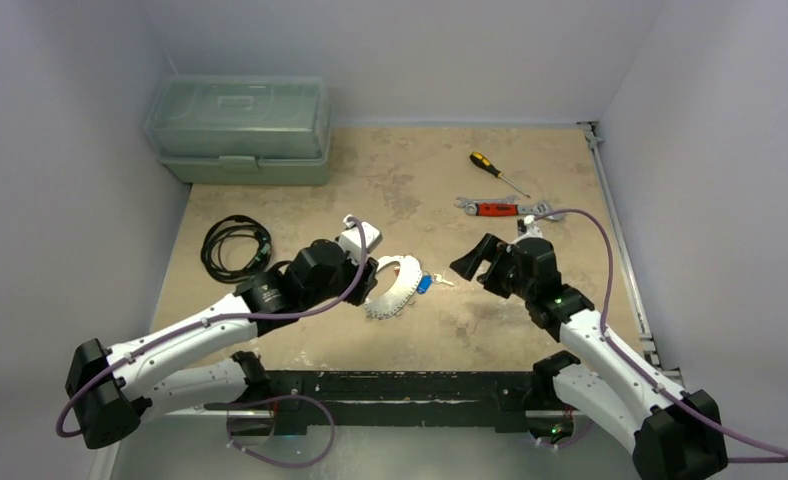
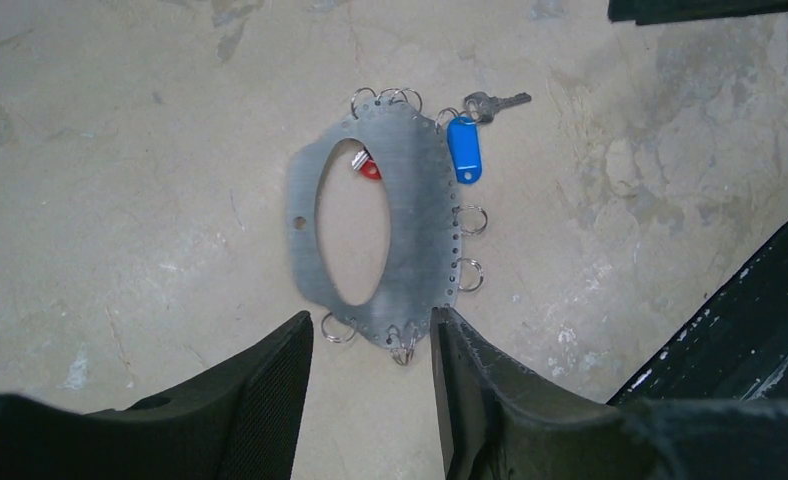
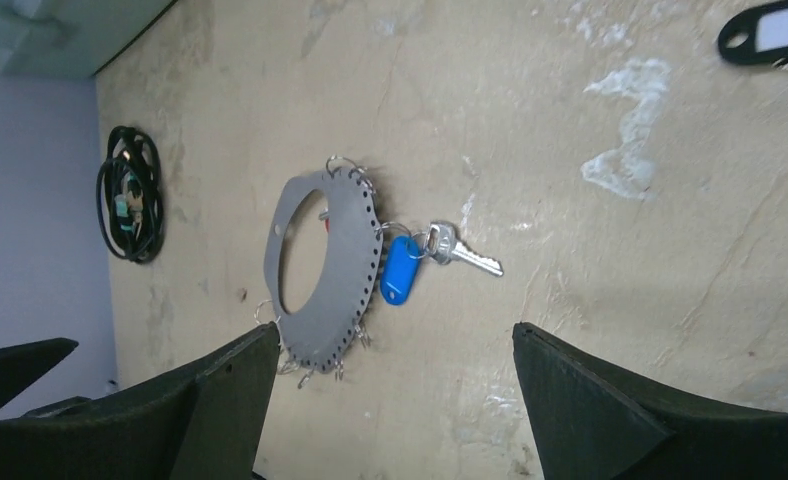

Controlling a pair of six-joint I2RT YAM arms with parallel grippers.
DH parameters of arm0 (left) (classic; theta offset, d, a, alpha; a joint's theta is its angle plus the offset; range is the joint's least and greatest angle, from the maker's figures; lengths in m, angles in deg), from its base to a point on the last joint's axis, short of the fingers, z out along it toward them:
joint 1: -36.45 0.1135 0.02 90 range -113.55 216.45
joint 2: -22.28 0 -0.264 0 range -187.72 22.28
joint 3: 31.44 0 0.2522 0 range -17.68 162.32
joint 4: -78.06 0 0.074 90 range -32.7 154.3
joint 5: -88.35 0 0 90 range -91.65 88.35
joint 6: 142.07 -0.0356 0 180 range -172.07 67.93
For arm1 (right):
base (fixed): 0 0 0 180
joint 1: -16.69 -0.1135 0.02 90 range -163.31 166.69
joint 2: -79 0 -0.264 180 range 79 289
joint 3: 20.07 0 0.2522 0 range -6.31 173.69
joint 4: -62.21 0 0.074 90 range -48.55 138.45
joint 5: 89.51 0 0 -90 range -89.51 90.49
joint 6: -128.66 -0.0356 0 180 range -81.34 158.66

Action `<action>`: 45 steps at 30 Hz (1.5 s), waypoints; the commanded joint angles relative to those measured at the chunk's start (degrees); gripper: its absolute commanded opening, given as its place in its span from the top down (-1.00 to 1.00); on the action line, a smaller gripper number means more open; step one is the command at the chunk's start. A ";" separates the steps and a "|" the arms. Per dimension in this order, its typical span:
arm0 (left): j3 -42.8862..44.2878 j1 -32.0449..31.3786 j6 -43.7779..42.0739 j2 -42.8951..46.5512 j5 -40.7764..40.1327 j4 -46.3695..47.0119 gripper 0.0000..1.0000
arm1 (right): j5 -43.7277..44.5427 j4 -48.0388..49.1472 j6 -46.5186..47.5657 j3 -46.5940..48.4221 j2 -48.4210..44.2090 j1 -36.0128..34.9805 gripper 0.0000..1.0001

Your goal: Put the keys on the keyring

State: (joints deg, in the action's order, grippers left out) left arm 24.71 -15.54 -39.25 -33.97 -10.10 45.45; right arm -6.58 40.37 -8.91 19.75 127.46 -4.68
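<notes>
Left gripper [image 2: 370, 332], jaws apart, is still well above the keyring [image 2: 420, 200]: advise clamping squarely on bare plate. Right gripper [image 3: 395, 338], wide apart, hovers near blue-tagged key [image 3: 402, 270].

A walled lab test bench [image 1: 390, 180] — toolbox [image 1: 238, 130], screwdriver [image 1: 498, 172], wrench [image 1: 500, 208] laid out.

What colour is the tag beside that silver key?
Blue; the tag shows best in the left wrist view.
</notes>
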 commanded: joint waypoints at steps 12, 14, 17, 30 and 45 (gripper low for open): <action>-1.72 -15.96 9.80 -14.78 -11.39 15.41 0.15 | 4.74 -2.81 -0.69 -0.22 -2.79 -2.83 -0.81; -1.15 -16.13 9.52 -17.67 -11.65 15.57 0.18 | 5.33 -3.52 -0.43 -0.23 -3.33 -2.88 -0.82; -0.67 -16.18 10.08 -20.73 -10.97 16.24 0.20 | 4.88 -3.73 -0.42 -0.62 -3.96 -2.93 -0.82; 1.09 -16.13 10.59 -29.95 -10.03 20.89 0.28 | 3.12 -2.82 -0.02 -0.62 -3.11 -2.94 -0.83; 2.26 -16.04 8.81 -34.58 -12.86 20.87 0.45 | 2.42 -1.74 0.02 -0.39 -1.86 -2.88 -0.83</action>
State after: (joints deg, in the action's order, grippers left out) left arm 24.98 -31.52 -30.14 -68.48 -21.07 64.86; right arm -3.58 36.85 -9.70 18.72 125.24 -7.32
